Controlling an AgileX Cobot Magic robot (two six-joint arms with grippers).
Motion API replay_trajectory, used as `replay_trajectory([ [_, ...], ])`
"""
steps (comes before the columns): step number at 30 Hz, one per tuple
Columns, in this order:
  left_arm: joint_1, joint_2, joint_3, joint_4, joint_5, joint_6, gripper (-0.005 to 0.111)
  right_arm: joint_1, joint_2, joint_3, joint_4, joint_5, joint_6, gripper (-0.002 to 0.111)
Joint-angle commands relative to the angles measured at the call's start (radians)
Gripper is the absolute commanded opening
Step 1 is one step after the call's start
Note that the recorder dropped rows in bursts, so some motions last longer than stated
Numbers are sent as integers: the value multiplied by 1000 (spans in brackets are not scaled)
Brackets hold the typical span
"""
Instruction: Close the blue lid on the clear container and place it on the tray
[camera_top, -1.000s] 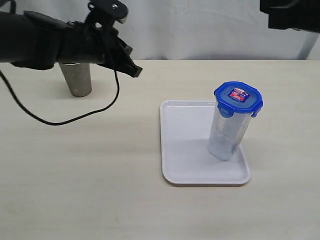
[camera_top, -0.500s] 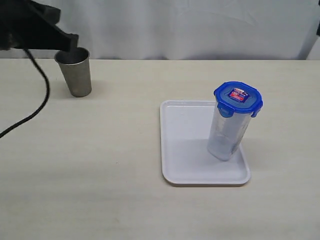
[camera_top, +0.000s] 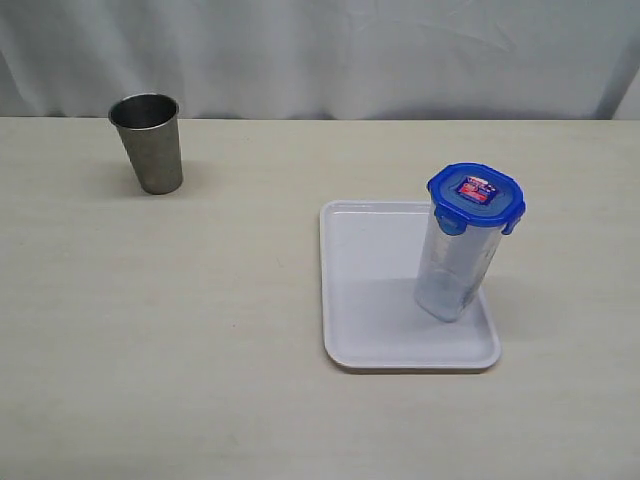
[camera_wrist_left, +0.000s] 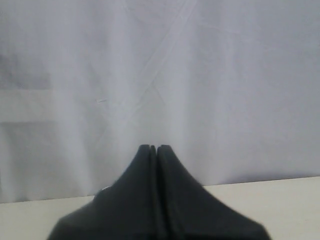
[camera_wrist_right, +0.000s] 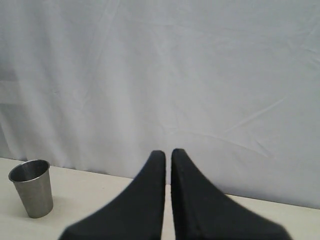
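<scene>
On the tray (camera_top: 370, 300): one clear container (camera_top: 455, 270), one blue lid (camera_top: 477, 197) atop | one metal cup (camera_top: 150, 142) | left fingers (camera_wrist_left: 142, 200), right fingers (camera_wrist_right: 150, 200) together

Open table (camera_top: 200, 350) between cup (camera_top: 148, 142) and tray (camera_top: 370, 270)

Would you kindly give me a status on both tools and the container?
Left tool, right tool shut, empty. Tall clear plastic container stands on flat white rectangular plastic tray, blue plastic lid on top. Grey metal cup well clear.
</scene>
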Motion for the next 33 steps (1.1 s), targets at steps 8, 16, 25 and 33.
replay_trajectory([
  [8,-2,-4,3,-6,-3,-10,0,1,-4,3,4,-7,4,4],
  [16,-2,-7,5,40,15,-19,0,1,-4,3,4,-7,4,4],
  [25,2,-48,122,954,-77,-721,0,1,-4,3,4,-7,4,4],
  [33,352,-324,395,1237,-122,-1116,0,1,-4,3,4,-7,4,4],
])
